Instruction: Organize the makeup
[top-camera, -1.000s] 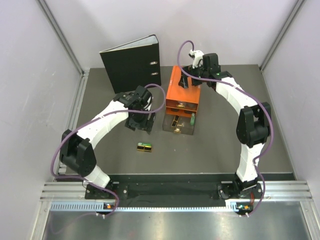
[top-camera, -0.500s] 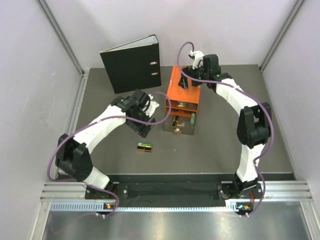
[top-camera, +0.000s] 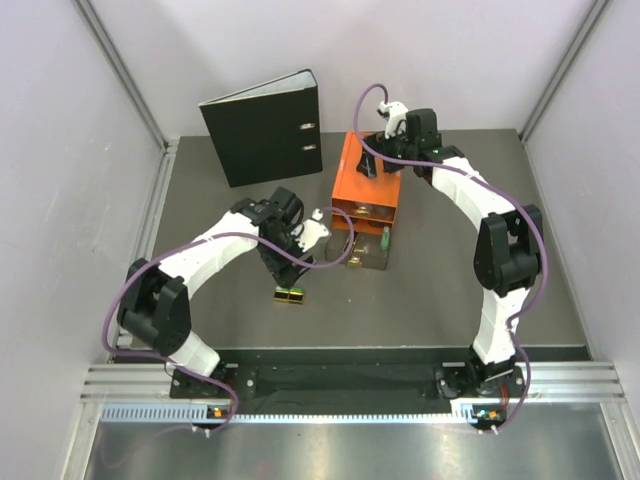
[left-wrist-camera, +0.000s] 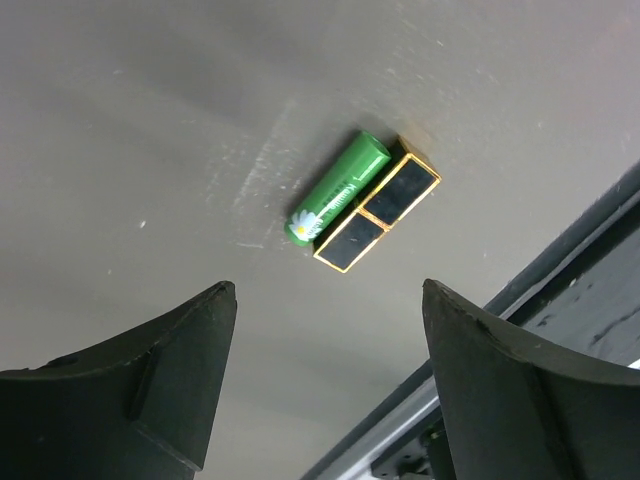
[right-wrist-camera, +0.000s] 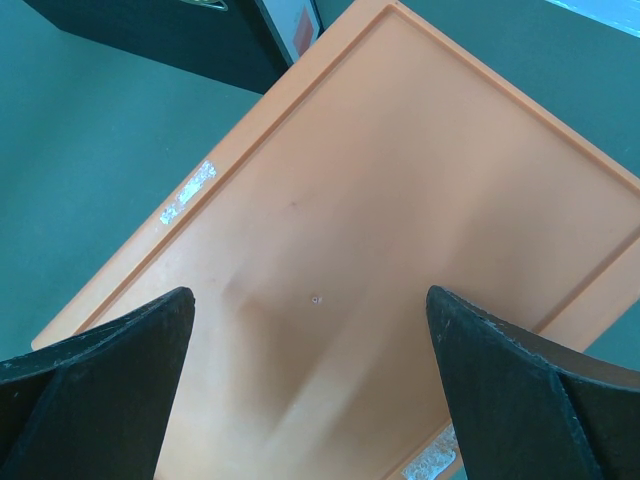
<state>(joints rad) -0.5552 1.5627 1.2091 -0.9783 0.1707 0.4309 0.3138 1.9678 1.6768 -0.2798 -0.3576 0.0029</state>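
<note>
Starting with the left gripper (left-wrist-camera: 325, 400), where is it?

Over the desk (top-camera: 450, 280), a little left of the middle and closer to the near edge than the far one. Its jaws are spread wide and nothing is between them.

And the makeup?

A green stick (left-wrist-camera: 338, 200) and a black case (left-wrist-camera: 377, 213) with gold edges lie flat just past the fingers in the left wrist view. They are side by side and touching along their length (the stick has a small daisy printed at one end). From above, the pair sits just nearer the near edge than the gripper.

Is the gripper touching them?

No, it is apart from both.

What about the right gripper (right-wrist-camera: 310, 330)?

It hangs over the top of the orange box (top-camera: 368, 185), which stands toward the far edge at about the middle. Its jaws are spread too, and all that shows between them is the orange lid; I cannot tell whether they touch it.

Anything else put away?

The bottom drawer (top-camera: 362, 262) of the box is pulled out toward the near edge. In it are a green item (top-camera: 383, 240) and a dark gold-trimmed piece (top-camera: 350, 245), too small to make out further.

And behind?

A black binder (top-camera: 265, 130) stands upright near the far left corner.
</note>
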